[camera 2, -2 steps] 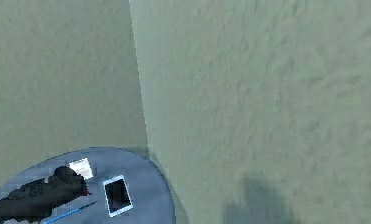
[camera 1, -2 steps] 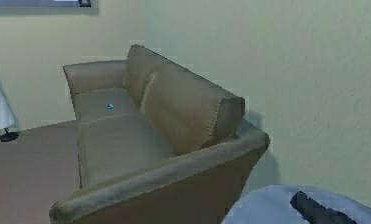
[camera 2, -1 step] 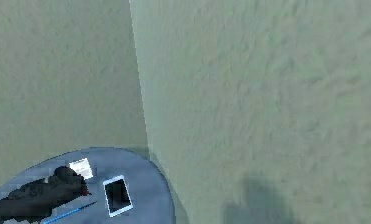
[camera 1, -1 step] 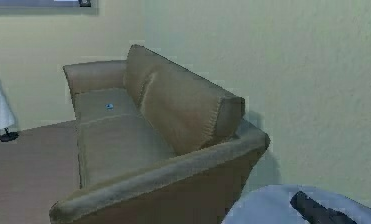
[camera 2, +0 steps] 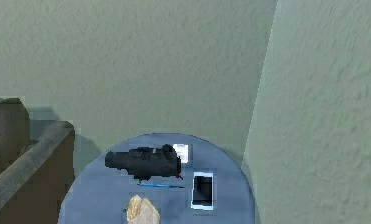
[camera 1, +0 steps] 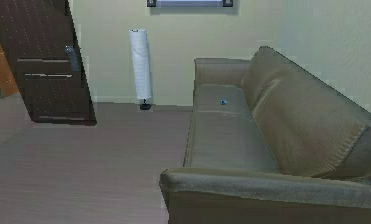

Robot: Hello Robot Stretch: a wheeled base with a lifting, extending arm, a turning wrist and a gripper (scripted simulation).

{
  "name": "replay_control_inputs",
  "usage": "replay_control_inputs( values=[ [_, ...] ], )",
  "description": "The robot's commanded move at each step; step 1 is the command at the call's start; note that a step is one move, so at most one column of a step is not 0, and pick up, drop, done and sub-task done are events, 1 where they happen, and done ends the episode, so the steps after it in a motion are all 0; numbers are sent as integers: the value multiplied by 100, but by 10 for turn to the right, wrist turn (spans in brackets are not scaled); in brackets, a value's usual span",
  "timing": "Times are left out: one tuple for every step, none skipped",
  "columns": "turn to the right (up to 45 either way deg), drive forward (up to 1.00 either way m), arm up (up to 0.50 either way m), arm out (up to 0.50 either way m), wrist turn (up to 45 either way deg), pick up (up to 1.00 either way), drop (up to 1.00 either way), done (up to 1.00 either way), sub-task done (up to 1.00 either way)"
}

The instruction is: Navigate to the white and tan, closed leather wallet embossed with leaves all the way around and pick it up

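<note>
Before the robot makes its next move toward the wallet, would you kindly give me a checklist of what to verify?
1. Target in sight: ok; a tan and white item lies on the round blue table.
2. Its identity as the wallet: cannot tell; no leaf pattern can be made out.
3. Room around it: not ok; a white phone, a blue pen and a dark object lie nearby.
4. Target well inside the arm side view: not ok; it sits at the bottom edge.
5. Room to drive ahead: not ok; the sofa stands close in front.
</note>
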Motion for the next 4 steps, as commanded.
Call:
replay_control_inputs(
  values=[
    [0,0,50,0,0,0,0,0,0],
    [0,0,38,0,0,0,0,0,0],
    [0,0,0,4,0,0,0,0,0],
    [0,0,0,0,450,0,0,0,0]
  ],
)
